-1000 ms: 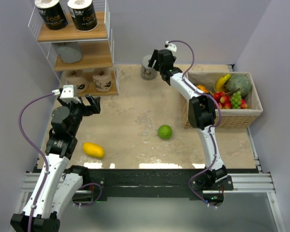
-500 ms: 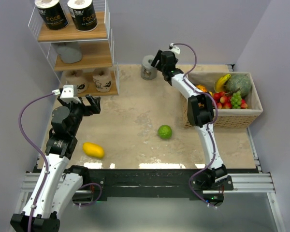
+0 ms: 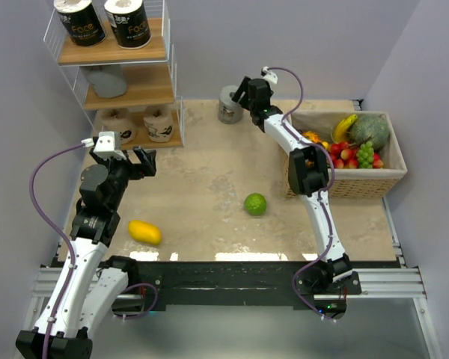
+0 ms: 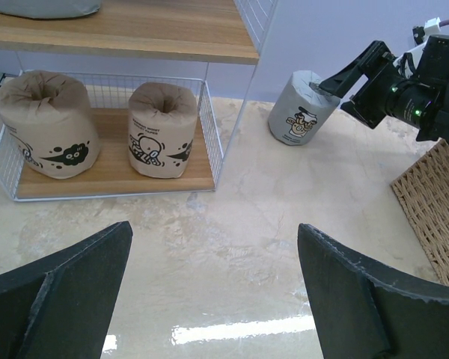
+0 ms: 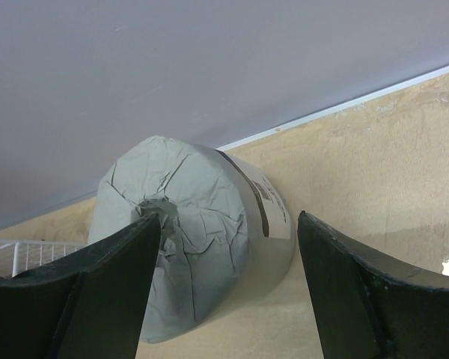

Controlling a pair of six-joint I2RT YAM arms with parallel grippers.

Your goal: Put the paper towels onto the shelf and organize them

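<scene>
- Shelf [image 3: 142, 90]: ahead-left of left hand [image 4: 213, 228]. Top view alone shows two black rolls [image 3: 127, 24] on upper tier.
- Left hand: spread, empty.
- Right hand [image 5: 226, 221]: spread, fingers flanking grey roll [image 5: 194, 224] on desk [image 3: 209, 164], just ahead; contact unclear.
- Left wrist view best shows roll's print.

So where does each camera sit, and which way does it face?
Top external: above and behind the arm bases, looking down across the table; left gripper and right gripper both show.
Left wrist: on the left arm, facing the shelf bottom tier and the grey roll; own fingers at the bottom.
Right wrist: close to the grey roll, facing the far wall; own fingers flank it.
Shared: all three show the grey roll.
</scene>
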